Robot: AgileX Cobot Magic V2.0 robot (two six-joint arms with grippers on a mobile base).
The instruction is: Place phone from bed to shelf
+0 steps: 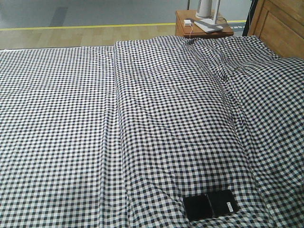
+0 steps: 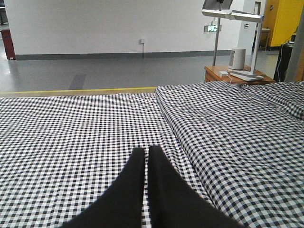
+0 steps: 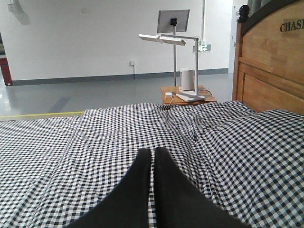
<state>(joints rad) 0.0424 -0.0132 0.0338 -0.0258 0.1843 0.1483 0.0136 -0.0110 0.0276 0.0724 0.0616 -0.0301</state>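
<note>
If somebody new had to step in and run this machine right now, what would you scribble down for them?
Left hand: shut, holding nothing, above the bed.
Right hand: shut, holding nothing, also above the bed.
Phone: lies flat on the checked sheet at the bed's near edge, toward the right. Neither hand touches it.
Shelf: the small wooden one beyond the bed's far edge, toward the right.
Done: nothing yet.
Left: open a hand, pick up the phone and set it on the shelf.
</note>
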